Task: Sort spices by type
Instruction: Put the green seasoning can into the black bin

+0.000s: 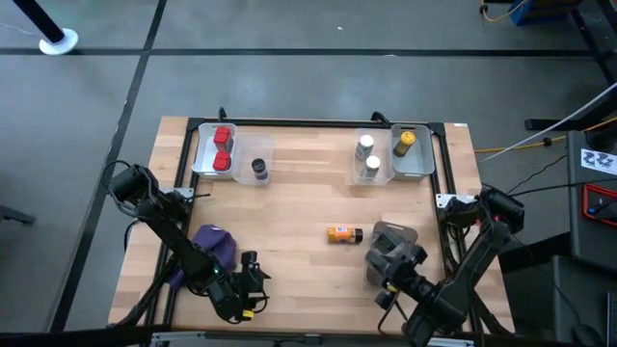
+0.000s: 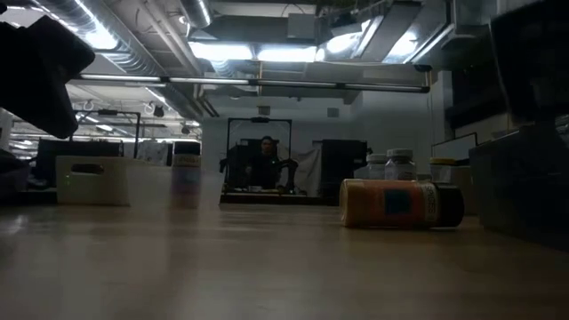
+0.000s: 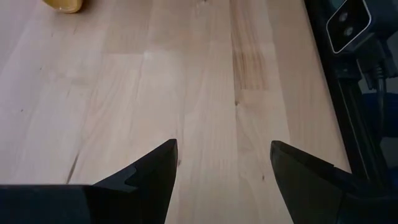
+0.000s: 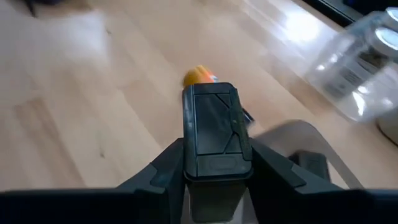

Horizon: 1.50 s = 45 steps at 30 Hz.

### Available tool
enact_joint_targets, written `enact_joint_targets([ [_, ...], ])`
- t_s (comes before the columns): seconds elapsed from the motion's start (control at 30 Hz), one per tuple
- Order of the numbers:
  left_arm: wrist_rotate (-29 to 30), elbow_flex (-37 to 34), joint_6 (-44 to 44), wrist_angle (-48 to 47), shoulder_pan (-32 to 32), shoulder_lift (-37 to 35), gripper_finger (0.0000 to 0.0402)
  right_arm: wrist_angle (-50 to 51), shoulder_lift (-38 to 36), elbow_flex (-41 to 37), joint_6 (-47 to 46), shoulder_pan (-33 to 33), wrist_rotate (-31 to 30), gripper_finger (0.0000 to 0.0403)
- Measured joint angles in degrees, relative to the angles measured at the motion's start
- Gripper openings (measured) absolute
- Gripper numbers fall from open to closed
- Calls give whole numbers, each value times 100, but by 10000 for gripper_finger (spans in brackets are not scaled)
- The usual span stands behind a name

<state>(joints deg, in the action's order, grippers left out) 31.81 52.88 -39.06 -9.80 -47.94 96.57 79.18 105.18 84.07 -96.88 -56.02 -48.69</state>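
The orange bottle [image 1: 342, 234] lies on its side on the bare wood of the tabletop [image 1: 308, 207], near the centre and slightly toward the right arm's side. In the low view its dark cap points to the picture's right.

The right claw [image 1: 388, 286] is at the near right part of the tabletop, above the clear grey-tinted bin [image 1: 393, 243]. Its fingers [image 4: 214, 134] are closed on a small dark grey block [image 4: 212, 124], which stands upright between them. The orange bottle [image 4: 199, 76] lies just beyond this block, apart from the claw and not touching it.

The left claw [image 1: 253, 278] is at the near left part of the tabletop, next to the purple cloth [image 1: 217, 243]. Its fingers [image 3: 155, 171] stand well apart with only bare wood between them; it holds nothing. The orange bottle is well apart from this claw; only an edge of it shows in the left wrist view [image 3: 62, 5].

Bins line the far edge of the tabletop:
- Far left bin [image 1: 204, 154]: two red cubes [image 1: 223, 148].
- Next bin: one dark jar [image 1: 258, 168].
- Right-centre bin [image 1: 372, 175]: two white-capped bottles [image 1: 368, 156].
- Far right bin [image 1: 421, 162]: one yellow-lidded jar [image 1: 407, 141].

A person [image 2: 267, 162] sits in the room beyond the tabletop.
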Motion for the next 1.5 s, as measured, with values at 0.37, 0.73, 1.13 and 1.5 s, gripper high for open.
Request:
enact_joint_targets([
  [0.37,40,0,-101,2,0,0,241,194,-6,-539,-813,-226,102,136],
  [0.73,48,0,-104,0,125,0,241,464,-1,-322,-940,-224,109,136],
  [1.13,46,0,-104,0,192,0,241,992,5,-8,-936,-285,461,136],
  [1.5,46,0,-104,28,225,0,241,237,7,-739,-1113,-400,671,136],
])
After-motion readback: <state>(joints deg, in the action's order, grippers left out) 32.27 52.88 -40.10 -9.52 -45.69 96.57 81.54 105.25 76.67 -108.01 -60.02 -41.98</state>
